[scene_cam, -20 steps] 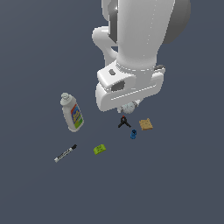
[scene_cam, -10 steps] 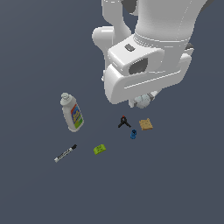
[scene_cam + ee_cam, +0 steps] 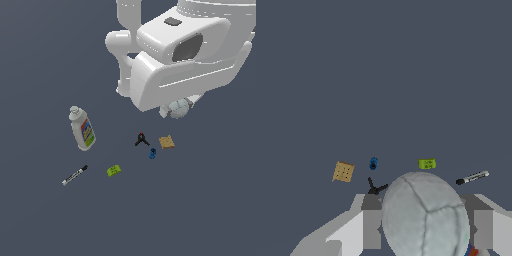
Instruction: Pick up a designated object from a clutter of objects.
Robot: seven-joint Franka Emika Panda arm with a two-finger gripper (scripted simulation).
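Note:
The pale panelled ball (image 3: 425, 216) shows close up at the bottom of the wrist view, held between the two grey fingers (image 3: 371, 220). My gripper (image 3: 426, 227) is shut on it. The exterior view shows the ball (image 3: 179, 108) hanging under the white hand, high above the floor, with the gripper (image 3: 178, 111) mostly hidden by the hand. The rest of the clutter lies below: white bottle (image 3: 82, 129), marker (image 3: 75, 175), lime-green block (image 3: 114, 170), black clamp (image 3: 141, 139), blue piece (image 3: 152, 153), tan square (image 3: 167, 142).
In the wrist view the tan square (image 3: 343, 171), blue piece (image 3: 373, 163), green block (image 3: 427, 163), marker (image 3: 472, 177) and clamp (image 3: 375, 187) lie far beneath the hand on a plain dark grey floor. The large white arm covers the exterior view's upper right.
The arm has risen with the ball and looms larger in the exterior view. The items on the floor have not moved.

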